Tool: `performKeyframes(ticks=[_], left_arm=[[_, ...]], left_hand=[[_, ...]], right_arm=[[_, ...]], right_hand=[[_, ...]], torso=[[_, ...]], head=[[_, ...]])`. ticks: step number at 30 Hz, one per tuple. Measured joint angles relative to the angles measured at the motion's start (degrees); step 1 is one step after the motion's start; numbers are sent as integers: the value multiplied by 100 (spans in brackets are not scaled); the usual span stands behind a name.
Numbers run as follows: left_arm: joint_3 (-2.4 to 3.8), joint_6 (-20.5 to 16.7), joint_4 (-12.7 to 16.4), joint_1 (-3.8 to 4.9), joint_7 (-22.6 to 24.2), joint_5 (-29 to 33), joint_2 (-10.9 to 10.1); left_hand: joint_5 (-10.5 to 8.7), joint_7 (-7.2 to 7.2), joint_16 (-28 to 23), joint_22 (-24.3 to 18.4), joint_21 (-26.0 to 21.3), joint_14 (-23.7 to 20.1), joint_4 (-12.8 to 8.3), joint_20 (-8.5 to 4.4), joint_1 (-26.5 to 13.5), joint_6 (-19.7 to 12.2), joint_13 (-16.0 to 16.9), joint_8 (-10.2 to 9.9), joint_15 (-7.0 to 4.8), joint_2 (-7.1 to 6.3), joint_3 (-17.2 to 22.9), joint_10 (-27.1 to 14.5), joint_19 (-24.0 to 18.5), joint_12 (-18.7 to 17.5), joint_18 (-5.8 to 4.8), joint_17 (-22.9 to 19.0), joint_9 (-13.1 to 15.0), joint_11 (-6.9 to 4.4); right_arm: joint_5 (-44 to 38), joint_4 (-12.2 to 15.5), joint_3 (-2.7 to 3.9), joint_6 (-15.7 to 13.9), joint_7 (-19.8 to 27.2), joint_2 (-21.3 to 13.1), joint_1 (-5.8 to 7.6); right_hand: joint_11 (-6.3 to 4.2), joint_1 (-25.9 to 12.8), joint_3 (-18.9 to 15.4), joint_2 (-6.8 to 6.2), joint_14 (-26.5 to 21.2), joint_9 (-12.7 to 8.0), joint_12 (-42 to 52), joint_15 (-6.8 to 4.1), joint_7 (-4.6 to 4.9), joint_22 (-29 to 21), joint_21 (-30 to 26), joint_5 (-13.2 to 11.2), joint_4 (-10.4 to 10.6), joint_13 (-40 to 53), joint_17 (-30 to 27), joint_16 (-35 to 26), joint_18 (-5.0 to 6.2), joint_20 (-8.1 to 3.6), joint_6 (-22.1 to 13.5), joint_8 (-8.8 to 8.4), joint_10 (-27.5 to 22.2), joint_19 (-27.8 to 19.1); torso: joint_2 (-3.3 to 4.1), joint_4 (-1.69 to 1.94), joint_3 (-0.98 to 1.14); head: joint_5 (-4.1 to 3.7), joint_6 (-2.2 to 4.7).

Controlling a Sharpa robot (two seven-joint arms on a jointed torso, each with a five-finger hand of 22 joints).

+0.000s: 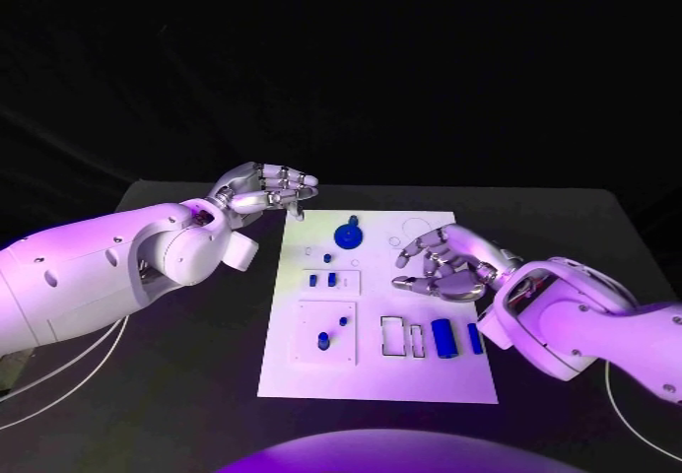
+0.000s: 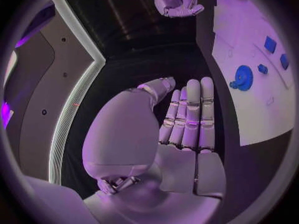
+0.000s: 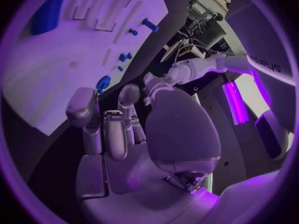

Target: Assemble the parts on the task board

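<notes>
The white task board (image 1: pixel 376 379) lies in the middle of the black table. A blue gear (image 1: pixel 350 236) stands near its far edge, and two small blue blocks (image 1: pixel 322 280) sit below it. Two blue pieces stand in a recessed plate, and two blue cylinders (image 1: pixel 444 338) lie at the near right. My left hand (image 1: pixel 270 189) hovers at the board's far left corner, holding nothing, its fingers (image 2: pixel 190 114) side by side. My right hand (image 1: pixel 447 262) hangs over the board's right side, loosely curled and empty. The gear (image 2: pixel 242 77) shows beside the left hand.
Empty rectangular outlines (image 1: pixel 402 335) mark the board between the recessed plate and the cylinders. Black table (image 1: pixel 185 394) runs along both sides of the board. My right hand (image 2: pixel 177 2) also appears in the left wrist view, far off past the board (image 2: pixel 249 114).
</notes>
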Motion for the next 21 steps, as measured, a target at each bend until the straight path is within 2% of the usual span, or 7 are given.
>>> performKeyframes(ticks=[3, 5, 7, 10, 13, 17, 21], left_arm=[[-4, 0, -3, -1, 2, 0, 4], [-8, 0, -7, -1, 4, 0, 8], [-15, 0, -14, -1, 5, 1, 8], [-24, 0, -23, -2, 6, 2, 7], [-26, 0, -36, -2, 8, 4, 14], [-32, 2, -47, -2, 9, 5, 29], [-34, 6, -50, -3, 9, 6, 33]], left_hand=[[0, 0, 0, 0, 0, 0, 0, 0, 0, 0, 0, 0, 0, 0, 0, 0, 0, 0, 0, 0, 0, 0], [0, 0, 0, 0, 0, 0, 0, 0, 0, 0, 0, 0, 0, 0, 0, 0, 0, 0, 0, 0, 0, 0], [0, 0, 0, 0, 0, 0, 0, 0, 0, 0, 0, 0, 0, 0, 0, 0, 0, 0, 0, 0, 0, 0], [0, 0, 0, 0, 0, 0, 0, 0, 0, 0, 0, 0, 0, 0, 0, 0, 0, 0, 0, 0, 0, 0], [0, 0, 0, 0, 0, 0, 0, 0, 0, 0, 0, 0, 0, 0, 0, 0, 0, 0, 0, 0, 0, 0], [0, 0, 0, 0, -1, 0, 0, 0, 0, 0, 0, 0, 0, 0, 0, 0, 0, 0, 0, 0, 0, 0], [0, 0, 0, 1, -22, 0, 0, 0, 0, 0, 0, 0, 0, 0, 0, 1, 0, 0, 0, 0, 5, 0]], right_arm=[[428, 8, -11, 93, -34, -422, 57], [569, 49, -29, 175, -106, -668, 72], [604, 101, -56, 255, -199, -872, 79], [553, 160, -111, 396, -404, -1113, 57], [362, 230, -144, 529, -625, -1238, -28], [35, 275, -167, 642, -891, -1276, -163], [-236, 280, -177, 682, -1117, -1236, -335]], right_hand=[[-15, -35, -407, 119, 6, 239, 2162, -2, -64, 10, 316, 0, 16, 1980, 9, 180, -38, -17, -79, 238, 476, 123], [-15, -60, -733, 204, 6, 347, 2835, -2, -94, 10, 484, 0, 22, 2266, 9, 270, -39, -17, -110, 342, 757, 162], [-15, -140, -1053, 284, 6, 401, 3207, -2, -91, 10, 562, 0, 29, 2305, 9, 316, -39, -17, -116, 386, 786, 162], [-15, -133, -1516, 366, 6, 442, 3428, -2, -78, 10, 641, 22, 42, 2309, 8, 349, -109, 2, -146, 387, 786, 185], [-15, -21, -1785, 399, 6, 452, 3502, -2, -76, 10, 702, 22, 42, 2309, 8, 366, -110, -2, -186, 386, 786, 216], [-15, 139, -1965, 322, 6, 460, 3592, -2, -76, 10, 821, 22, 44, 2308, 8, 385, -109, -7, -187, 387, 786, 255], [-15, 140, -2039, 320, 6, 459, 3601, -2, -76, 10, 821, 22, 52, 2308, 7, 385, -109, -7, -187, 386, 786, 255]], torso=[[-9, -10, -10], [-15, -18, -13], [-24, -27, -16], [-43, -55, -27], [-63, -88, -35], [-84, -119, -42], [-100, -132, -49]], head=[[-149, 2], [-218, -3], [-287, -21], [-382, -33], [-437, -43], [-456, -44], [-458, -49]])
